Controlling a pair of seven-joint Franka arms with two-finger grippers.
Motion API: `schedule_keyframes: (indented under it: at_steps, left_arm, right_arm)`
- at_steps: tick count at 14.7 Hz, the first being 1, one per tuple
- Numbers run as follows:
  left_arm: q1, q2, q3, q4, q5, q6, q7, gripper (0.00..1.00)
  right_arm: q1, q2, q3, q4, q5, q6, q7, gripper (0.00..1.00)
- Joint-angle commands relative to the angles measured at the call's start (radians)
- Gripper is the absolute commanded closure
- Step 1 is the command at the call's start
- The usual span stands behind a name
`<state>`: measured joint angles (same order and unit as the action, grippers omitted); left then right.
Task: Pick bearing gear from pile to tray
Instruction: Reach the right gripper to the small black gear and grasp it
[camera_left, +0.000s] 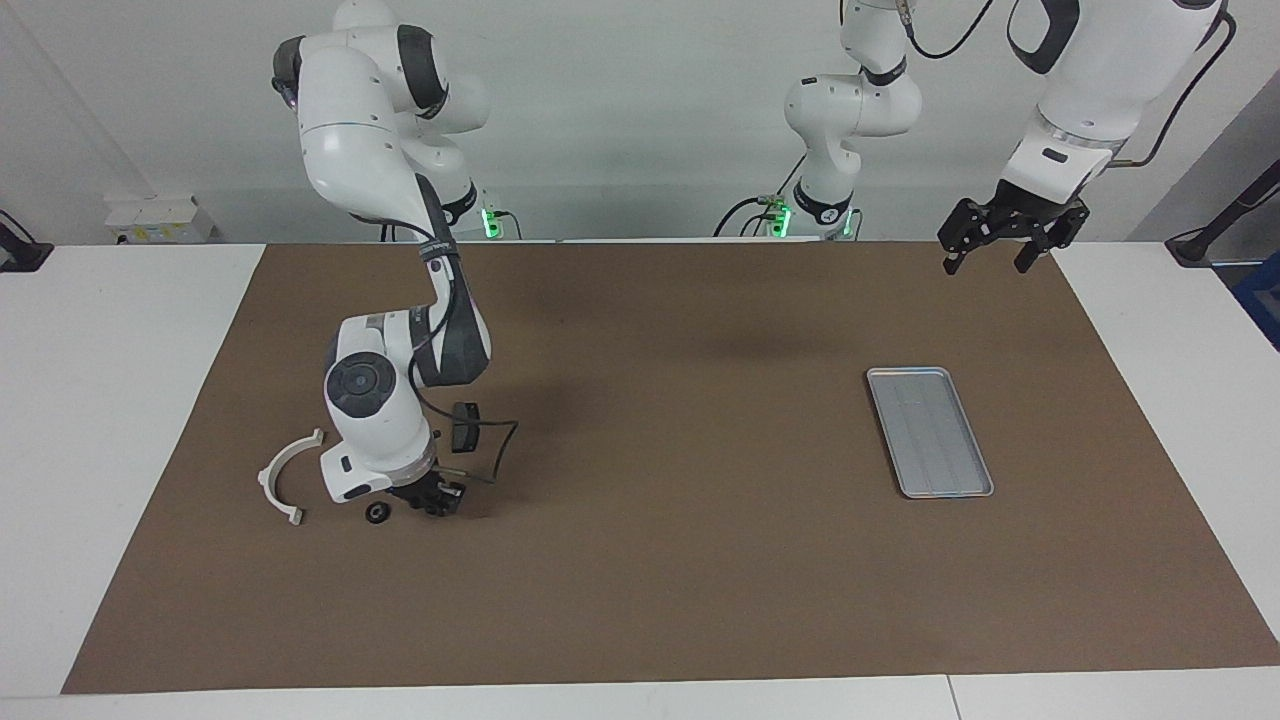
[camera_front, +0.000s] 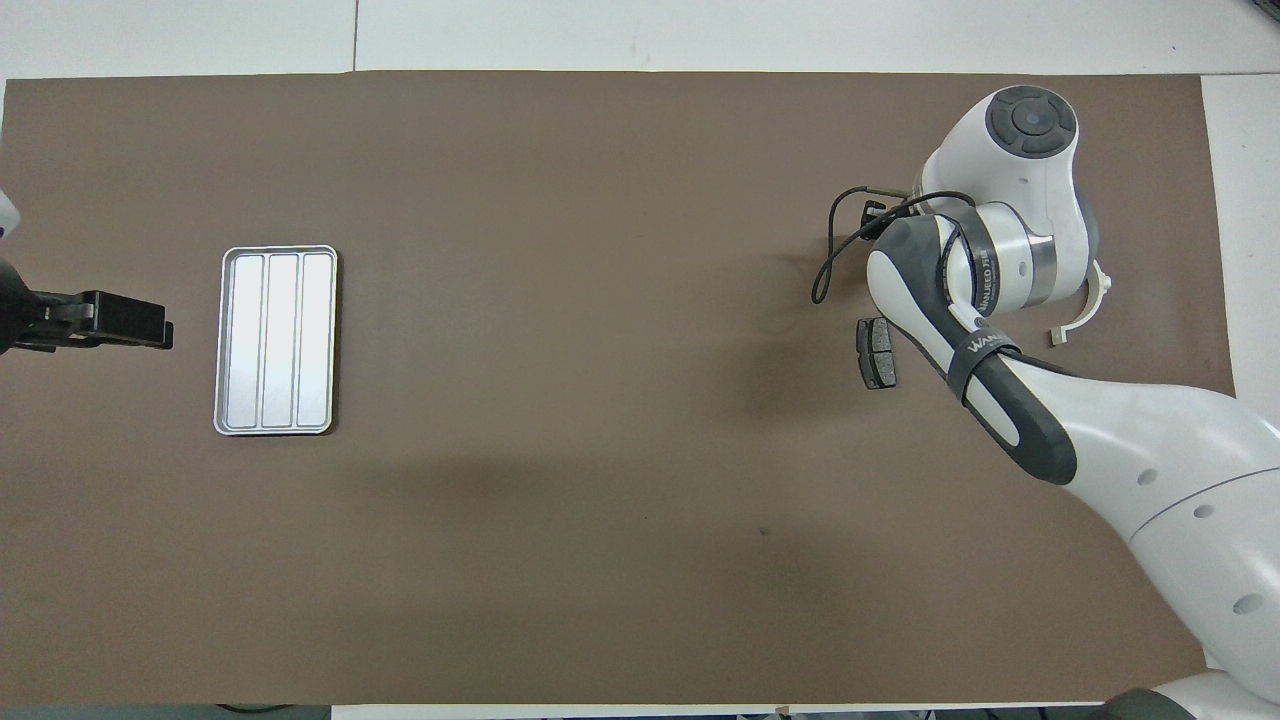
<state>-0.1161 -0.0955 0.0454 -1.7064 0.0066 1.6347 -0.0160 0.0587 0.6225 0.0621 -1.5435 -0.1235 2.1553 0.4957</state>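
Observation:
The pile lies on the brown mat toward the right arm's end. It shows a white half-ring bracket (camera_left: 285, 476) (camera_front: 1088, 300), one dark grey brake pad (camera_left: 465, 425) (camera_front: 877, 352) and a small black round piece (camera_left: 377, 514). My right gripper (camera_left: 436, 498) is down at the mat, close beside the round piece, and in the overhead view the arm hides it. The silver ribbed tray (camera_left: 930, 432) (camera_front: 277, 340) lies empty toward the left arm's end. My left gripper (camera_left: 988, 262) (camera_front: 160, 335) waits open in the air, over the mat's edge beside the tray.
A black cable (camera_left: 500, 450) (camera_front: 835, 255) loops from the right wrist over the mat next to the brake pad. The brown mat (camera_left: 680, 560) covers most of the white table.

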Motion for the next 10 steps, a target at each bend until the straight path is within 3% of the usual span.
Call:
schedule_keyframes:
  at_steps: [1,4,10]
  left_arm:
    - [0.03,-0.03,0.001,-0.032,0.0,0.011,0.018,0.0]
    - [0.027,-0.033,-0.002,-0.036,-0.002,0.005,0.013,0.0]
    - [0.038,-0.049,-0.001,-0.081,-0.002,0.063,0.002,0.0]
  right_arm:
    - [-0.013,0.013,0.005,-0.001,-0.005,0.038,0.02,0.72]
    - [-0.017,0.014,0.005,-0.001,-0.01,0.04,0.018,1.0]
    - [-0.008,0.0,0.013,0.017,-0.013,-0.003,0.006,1.0]
